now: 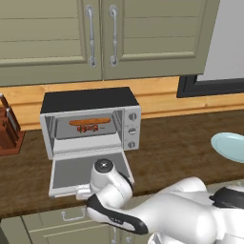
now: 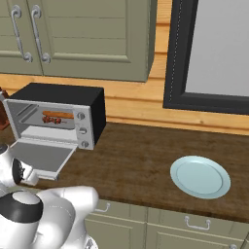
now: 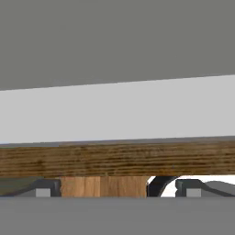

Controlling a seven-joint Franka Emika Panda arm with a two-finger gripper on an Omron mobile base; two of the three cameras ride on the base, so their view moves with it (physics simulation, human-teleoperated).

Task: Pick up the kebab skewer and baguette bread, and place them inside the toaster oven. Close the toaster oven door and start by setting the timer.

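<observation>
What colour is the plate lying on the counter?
Pale blue-green; the plate shows best in the right base view.

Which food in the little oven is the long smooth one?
The baguette bread, an orange-brown loaf lying behind the kebab skewer, which is shorter and chunky dark red.

The arm covers the front edge of the toaster oven door (image 1: 86, 171) (bar handle hidden). The plate (image 1: 231, 147) and knife block (image 1: 8, 133) are cut off by the left base view's edges.
</observation>
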